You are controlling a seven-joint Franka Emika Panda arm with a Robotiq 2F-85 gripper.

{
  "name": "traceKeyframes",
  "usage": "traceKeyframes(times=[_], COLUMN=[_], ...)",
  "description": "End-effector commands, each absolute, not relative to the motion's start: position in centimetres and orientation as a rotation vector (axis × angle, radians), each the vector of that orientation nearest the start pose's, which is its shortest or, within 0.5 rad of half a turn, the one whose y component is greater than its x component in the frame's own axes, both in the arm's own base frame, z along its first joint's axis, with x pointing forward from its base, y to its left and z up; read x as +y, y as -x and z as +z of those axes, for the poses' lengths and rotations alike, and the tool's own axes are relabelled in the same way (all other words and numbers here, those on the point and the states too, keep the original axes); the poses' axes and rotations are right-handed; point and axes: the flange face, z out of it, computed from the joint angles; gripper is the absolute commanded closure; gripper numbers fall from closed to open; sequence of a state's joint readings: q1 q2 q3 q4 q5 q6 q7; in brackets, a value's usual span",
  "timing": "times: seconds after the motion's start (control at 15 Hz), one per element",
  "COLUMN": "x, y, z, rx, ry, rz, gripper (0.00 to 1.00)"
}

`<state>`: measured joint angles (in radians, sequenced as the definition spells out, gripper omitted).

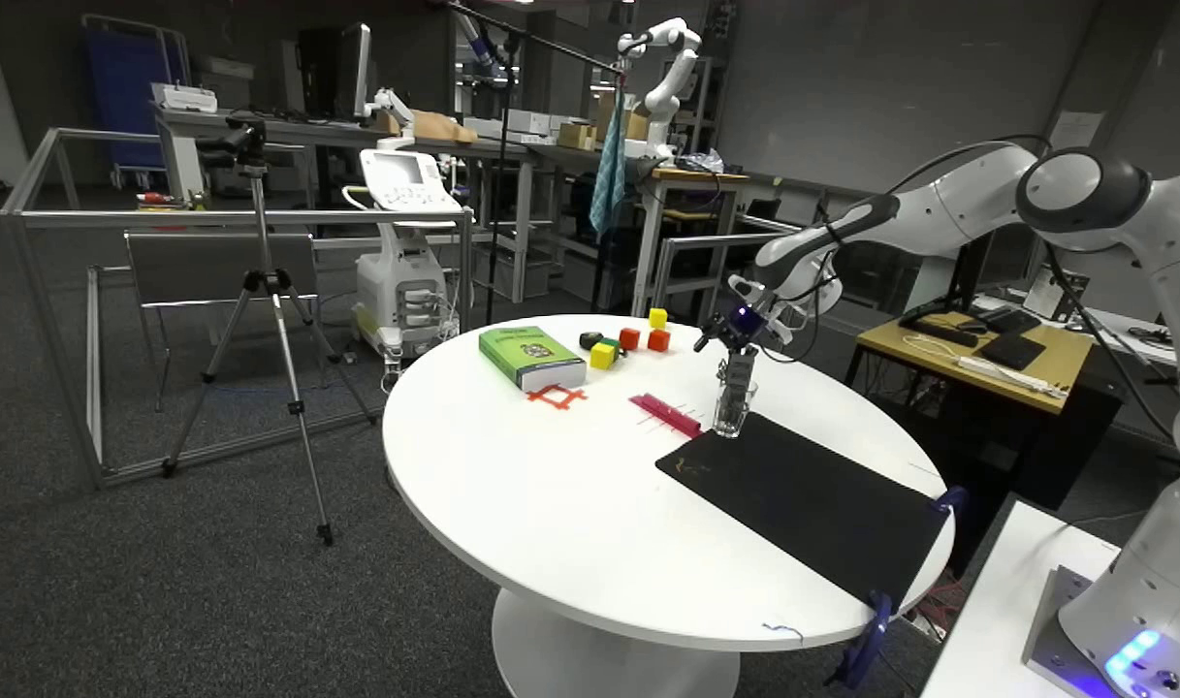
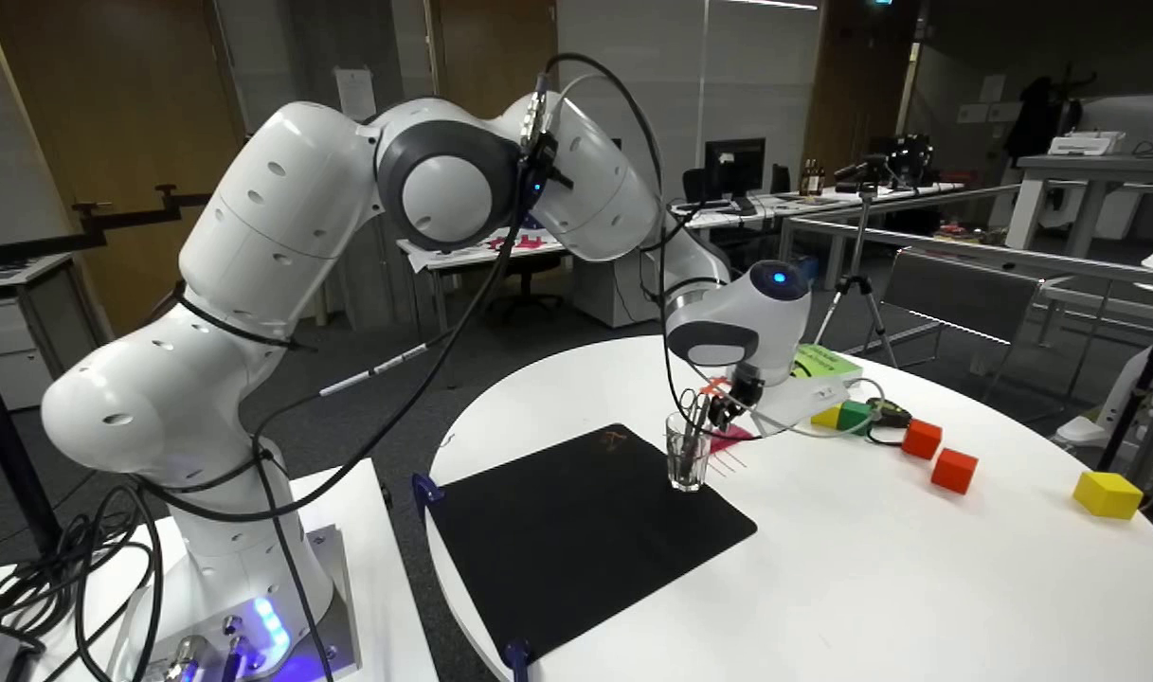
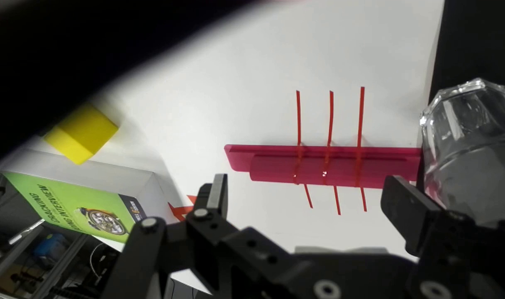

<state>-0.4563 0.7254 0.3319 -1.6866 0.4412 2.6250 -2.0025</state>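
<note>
Closest up: dark blurred shape (image 3: 82, 50), across the wrist view from the tool (image 3: 306, 193) | tool: fingers (image 3: 406, 211) wide apart, clamped on nothing I can see | glass (image 3: 472, 158): just beside one finger, touch unclear | pink bar (image 3: 312, 169): on the bench (image 3: 235, 74), beyond the gap | step: seemingly lining up | next: gripping the glass would likely call for a sideways shift

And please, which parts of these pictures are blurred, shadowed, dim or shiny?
In the wrist view: a large dark shape at upper left, too out of focus to identify; bright highlights on the glass; a soft shadow beside the yellow block. In both exterior views: the white table is bright, the background dimmer, and the blue base light glows.
</note>
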Motion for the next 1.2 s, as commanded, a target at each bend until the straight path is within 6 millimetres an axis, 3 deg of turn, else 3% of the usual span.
traceKeyframes(times=[0.0, 1.13], x=[-12.53, -12.38], y=[-68.27, -67.90], z=[21.85, 21.37], rx=[-1.982, -1.952], ry=[2.272, 2.259], rz=[-0.752, -0.693], gripper=[0.00, 0.00])
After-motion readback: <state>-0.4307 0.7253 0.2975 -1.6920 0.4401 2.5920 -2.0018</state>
